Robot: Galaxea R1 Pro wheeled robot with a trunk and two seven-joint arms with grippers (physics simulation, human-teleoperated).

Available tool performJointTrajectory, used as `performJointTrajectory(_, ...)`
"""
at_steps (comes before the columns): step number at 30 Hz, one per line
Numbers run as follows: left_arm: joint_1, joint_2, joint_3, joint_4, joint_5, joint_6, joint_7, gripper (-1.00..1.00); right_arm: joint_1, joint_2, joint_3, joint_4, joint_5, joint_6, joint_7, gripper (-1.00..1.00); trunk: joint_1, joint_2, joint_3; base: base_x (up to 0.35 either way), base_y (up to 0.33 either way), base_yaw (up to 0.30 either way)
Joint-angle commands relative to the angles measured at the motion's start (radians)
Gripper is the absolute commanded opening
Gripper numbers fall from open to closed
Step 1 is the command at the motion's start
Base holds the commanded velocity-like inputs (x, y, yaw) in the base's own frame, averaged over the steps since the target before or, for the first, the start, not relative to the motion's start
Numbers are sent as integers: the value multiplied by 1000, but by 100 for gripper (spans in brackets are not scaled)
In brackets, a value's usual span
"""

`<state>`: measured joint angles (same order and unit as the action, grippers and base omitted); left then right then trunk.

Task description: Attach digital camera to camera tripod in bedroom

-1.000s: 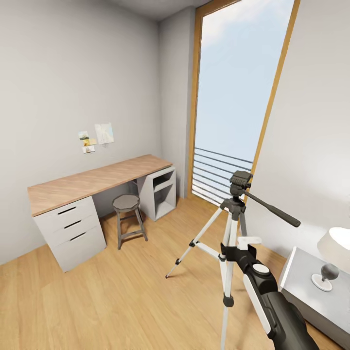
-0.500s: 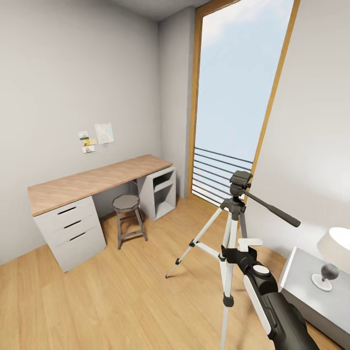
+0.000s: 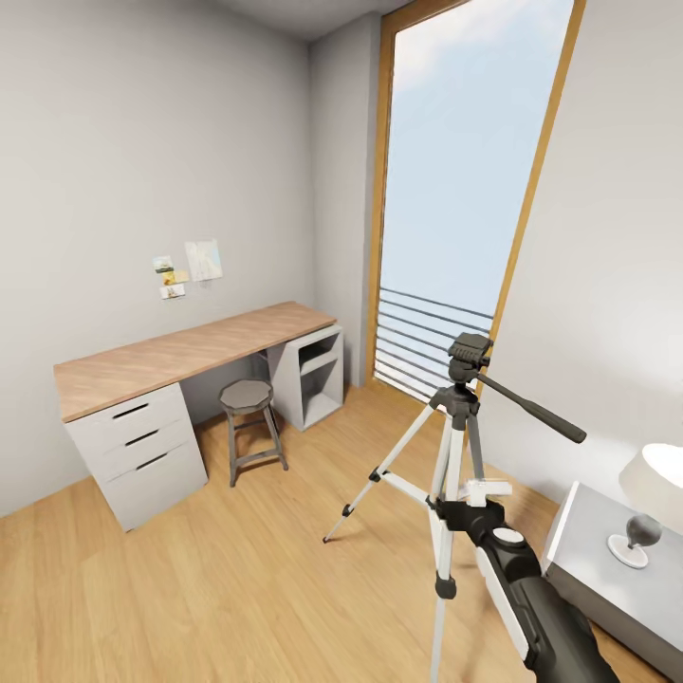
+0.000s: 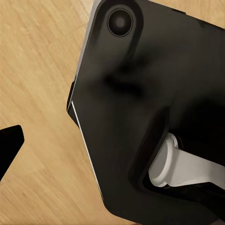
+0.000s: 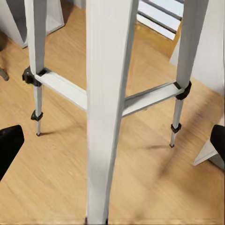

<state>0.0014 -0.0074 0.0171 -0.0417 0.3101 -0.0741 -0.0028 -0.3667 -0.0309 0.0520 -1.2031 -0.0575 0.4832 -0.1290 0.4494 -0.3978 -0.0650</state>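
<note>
Head view, lower right: right end effector point(image 3: 482, 495), fingers spread and empty, faces the camera tripod point(image 3: 453, 446) leg for alignment.

The camera tripod point(image 3: 455, 446) has one foot cut off by the frame.

Home bedroom: desk point(image 3: 180, 359), stool point(image 3: 249, 398), bedside lamp point(image 3: 653, 498), tall window point(image 3: 465, 190).
</note>
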Motion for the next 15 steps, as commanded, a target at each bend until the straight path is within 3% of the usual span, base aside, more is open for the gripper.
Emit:
performJointTrajectory(1, 0, 0, 1, -1, 4, -2, 0, 100, -1, -7, -11, 34, -6, 4, -17, 100, 1, -2, -2, 0, 0, 0)
performJointTrajectory(3, 0, 0, 1, -1, 4, -2, 0, 100, -1, -13, -37, 68, -6, 3, -26, 100, 1, -2, -2, 0, 0, 0)
performJointTrajectory(4, 0, 0, 1, -1, 4, -2, 0, 100, -1, -20, -99, 139, -6, 3, -38, 100, 1, -2, -2, 0, 0, 0)
performJointTrajectory(6, 0, 0, 2, -1, 4, -2, 0, 100, -1, -23, -136, 212, -6, 1, -42, 100, 1, -2, -2, 0, 0, 0)
performJointTrajectory(11, 0, 0, 3, -1, 4, -2, 0, 100, -2, -31, -173, 414, -5, -18, -50, 100, 1, -2, -2, 0, 0, 0)
performJointTrajectory(15, 0, -1, 4, -1, 4, -2, 0, 100, -2, -48, -185, 601, -2, -76, -52, 100, 1, -2, -2, 0, 0, 0)
